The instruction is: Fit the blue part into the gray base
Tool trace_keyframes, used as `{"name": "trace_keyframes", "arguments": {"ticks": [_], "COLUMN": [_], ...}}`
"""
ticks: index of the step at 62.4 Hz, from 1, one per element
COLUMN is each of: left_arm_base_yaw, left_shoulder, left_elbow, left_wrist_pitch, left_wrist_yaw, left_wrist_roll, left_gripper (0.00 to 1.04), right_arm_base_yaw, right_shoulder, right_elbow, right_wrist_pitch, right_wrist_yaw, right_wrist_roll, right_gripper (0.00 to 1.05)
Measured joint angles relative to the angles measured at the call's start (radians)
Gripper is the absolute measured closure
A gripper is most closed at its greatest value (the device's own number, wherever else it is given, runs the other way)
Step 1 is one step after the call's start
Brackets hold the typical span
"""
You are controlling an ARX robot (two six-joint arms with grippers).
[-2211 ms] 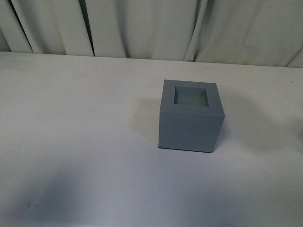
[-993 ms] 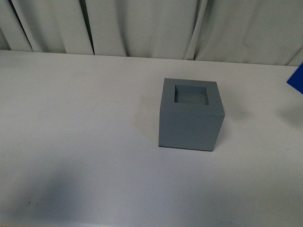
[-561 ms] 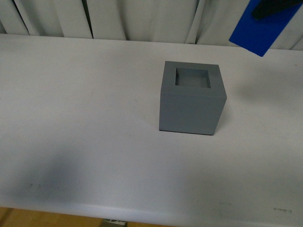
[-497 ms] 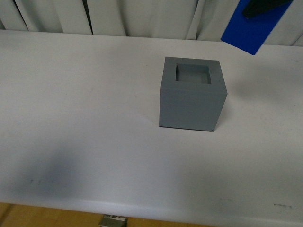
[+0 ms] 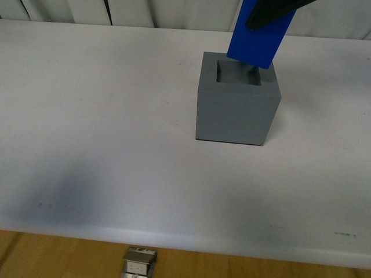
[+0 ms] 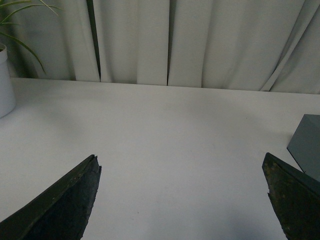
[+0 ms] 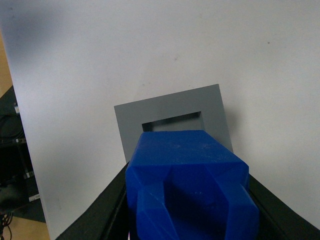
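Observation:
The gray base (image 5: 237, 107) stands on the white table right of centre, its square recess (image 5: 239, 73) facing up. The blue part (image 5: 259, 35) hangs tilted above the recess's right rear corner, its lower end just over the rim. My right gripper (image 5: 272, 11) is shut on the blue part's upper end, at the front view's top edge. In the right wrist view the blue part (image 7: 187, 185) fills the space between the dark fingers, with the gray base (image 7: 172, 125) and its recess below it. My left gripper (image 6: 182, 200) is open and empty over bare table, with a corner of the gray base (image 6: 307, 145) off to one side.
White table (image 5: 104, 133) with a curtain behind it. Its front edge shows at the bottom of the front view, with a small metal piece (image 5: 139, 263) below it. A white plant pot (image 6: 5, 82) stands on the table in the left wrist view.
The blue part came in from the right edge, high above the table, and has moved left and down to just over the gray base's recess. The front view has tipped downward.

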Motion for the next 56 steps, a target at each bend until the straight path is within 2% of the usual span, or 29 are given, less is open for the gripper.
{"name": "trace_keyframes", "arguments": {"ticks": [56], "left_arm_base_yaw": [0.000], "left_shoulder": [0.000], "left_elbow": [0.000], "left_wrist_pitch": [0.000], "left_wrist_yaw": [0.000], "left_wrist_roll": [0.000], "left_gripper": [0.06], "right_arm_base_yaw": [0.025], "right_shoulder": [0.069], "right_elbow": [0.039], "right_wrist_pitch": [-0.002], "right_wrist_yaw": [0.055], "right_wrist_roll": [-0.056], "right_gripper": [0.57]}}
